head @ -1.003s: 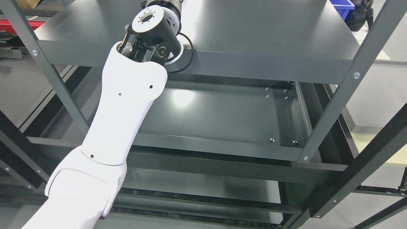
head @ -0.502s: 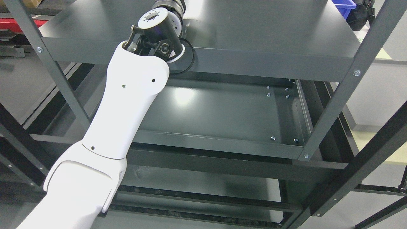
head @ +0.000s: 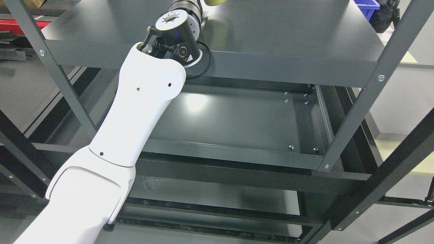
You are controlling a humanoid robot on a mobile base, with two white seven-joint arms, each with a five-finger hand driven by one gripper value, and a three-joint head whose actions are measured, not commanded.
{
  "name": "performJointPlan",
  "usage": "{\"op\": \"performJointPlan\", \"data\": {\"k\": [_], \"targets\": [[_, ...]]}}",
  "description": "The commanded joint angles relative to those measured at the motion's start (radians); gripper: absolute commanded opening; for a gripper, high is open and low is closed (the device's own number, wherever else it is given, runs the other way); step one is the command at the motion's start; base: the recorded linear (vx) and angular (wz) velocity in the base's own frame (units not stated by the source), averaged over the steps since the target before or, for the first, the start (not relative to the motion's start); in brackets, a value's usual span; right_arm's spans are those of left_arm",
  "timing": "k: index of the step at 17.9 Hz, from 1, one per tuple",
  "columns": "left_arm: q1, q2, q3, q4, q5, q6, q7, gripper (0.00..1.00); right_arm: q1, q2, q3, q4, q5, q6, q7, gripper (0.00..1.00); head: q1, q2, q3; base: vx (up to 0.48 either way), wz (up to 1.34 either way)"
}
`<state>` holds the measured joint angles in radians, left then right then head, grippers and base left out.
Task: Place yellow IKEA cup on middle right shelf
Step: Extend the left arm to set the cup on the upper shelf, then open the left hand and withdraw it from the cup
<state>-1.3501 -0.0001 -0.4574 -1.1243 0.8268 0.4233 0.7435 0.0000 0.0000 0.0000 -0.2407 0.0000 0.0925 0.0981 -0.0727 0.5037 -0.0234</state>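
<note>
A sliver of the yellow cup (head: 215,2) shows at the top edge of the head view, just above the dark upper shelf (head: 288,34), which carries its yellowish reflection. My left arm (head: 142,101) rises from the lower left and crosses the front lip of that shelf. Its black wrist (head: 184,8) runs out of the picture right beside the cup. The hand itself is cut off by the top edge, so its opened jaws are hidden. Below lies the bare middle shelf (head: 237,122). The right arm does not show.
Grey uprights stand at the front left (head: 51,64) and front right (head: 366,98) of the rack. A blue bin (head: 366,6) sits past the upper shelf's far right corner. Lower shelves and black diagonal braces (head: 390,176) fill the bottom right.
My left arm has swung rightward and further over the upper shelf. The cup's yellow edge and its reflection have come into view at the top. The camera shifted slightly at first.
</note>
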Motion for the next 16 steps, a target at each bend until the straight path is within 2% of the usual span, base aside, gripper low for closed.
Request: {"op": "performJointPlan", "data": {"k": [1, 6, 16], "targets": [[-0.008, 0.018, -0.050, 0.020, -0.028, 0.000, 0.000, 0.92, 0.011, -0.017, 0.017, 0.000, -0.025, 0.000, -0.215, 0.99, 0.0000, 0.000, 0.000, 0.000, 0.00], [-0.009, 0.018, -0.044, -0.015, -0.097, 0.000, 0.002, 0.98, 0.011, -0.017, 0.017, 0.000, -0.025, 0.000, -0.215, 0.99, 0.0000, 0.000, 0.000, 0.000, 0.00], [-0.008, 0.018, -0.009, -0.075, -0.091, 0.000, 0.002, 0.98, 0.011, -0.017, 0.017, 0.000, -0.025, 0.000, -0.215, 0.99, 0.0000, 0.000, 0.000, -0.009, 0.00]]}}
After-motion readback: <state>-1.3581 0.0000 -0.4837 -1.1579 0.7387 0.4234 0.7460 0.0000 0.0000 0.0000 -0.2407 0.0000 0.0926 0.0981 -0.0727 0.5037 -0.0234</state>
